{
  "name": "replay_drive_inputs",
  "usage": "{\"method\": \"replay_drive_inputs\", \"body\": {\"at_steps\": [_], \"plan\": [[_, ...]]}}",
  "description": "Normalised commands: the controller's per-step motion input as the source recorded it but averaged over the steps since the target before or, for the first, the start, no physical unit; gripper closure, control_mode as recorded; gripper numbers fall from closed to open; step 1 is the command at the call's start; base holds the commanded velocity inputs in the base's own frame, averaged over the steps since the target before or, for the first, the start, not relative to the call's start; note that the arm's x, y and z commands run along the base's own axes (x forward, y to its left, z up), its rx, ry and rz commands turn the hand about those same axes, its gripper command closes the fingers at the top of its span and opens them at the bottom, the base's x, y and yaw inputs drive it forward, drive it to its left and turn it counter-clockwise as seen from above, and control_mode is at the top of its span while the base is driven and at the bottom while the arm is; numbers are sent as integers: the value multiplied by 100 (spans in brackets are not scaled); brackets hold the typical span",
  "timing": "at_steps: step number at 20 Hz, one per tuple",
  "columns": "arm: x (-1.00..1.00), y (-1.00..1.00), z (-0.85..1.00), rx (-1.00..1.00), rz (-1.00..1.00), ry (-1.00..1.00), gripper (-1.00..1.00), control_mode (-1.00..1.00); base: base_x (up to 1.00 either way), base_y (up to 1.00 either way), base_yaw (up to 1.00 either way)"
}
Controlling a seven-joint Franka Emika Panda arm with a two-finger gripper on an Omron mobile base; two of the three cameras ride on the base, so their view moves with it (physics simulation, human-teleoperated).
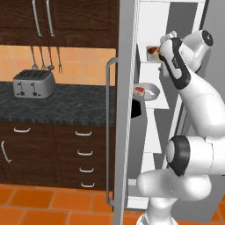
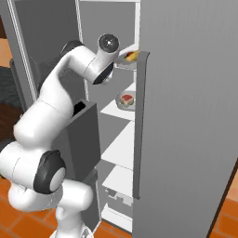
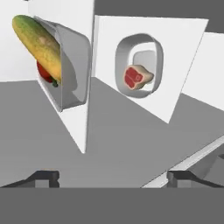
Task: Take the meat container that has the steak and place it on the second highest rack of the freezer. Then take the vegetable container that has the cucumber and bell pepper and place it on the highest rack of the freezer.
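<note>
The claw [image 3: 113,177] stands wide open and empty, its dark fingertips [image 3: 43,177] clear of the small grey rectangular vegetable container [image 3: 70,65]. That tray, holding the yellow-green cucumber [image 3: 37,43] and red bell pepper [image 3: 43,72], sits on the tall grey freezer's [image 2: 186,116] highest white rack; the shallow grey rounded meat container [image 3: 139,65] with its pink steak [image 3: 136,77] rests one rack below.

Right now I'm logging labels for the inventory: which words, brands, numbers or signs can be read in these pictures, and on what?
None: no readable text on anything.
Freezer: plain grey door, no brand or sign.
Toaster: no lettering visible.
Meat container and vegetable container: plain grey, no labels.
Cabinets: plain wood with handles, no marks.
</note>
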Motion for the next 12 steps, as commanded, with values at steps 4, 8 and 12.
{"method": "replay_drive_inputs", "body": {"at_steps": [4, 8, 12], "plan": [[-100, 50, 0, 0, -9, -5, -100, -100, 0, 0, 0], [-100, 17, 10, 0, -9, -2, -100, -100, 0, 0, 0], [-100, -5, 37, 0, -6, -7, -100, -100, 0, 0, 0]]}}
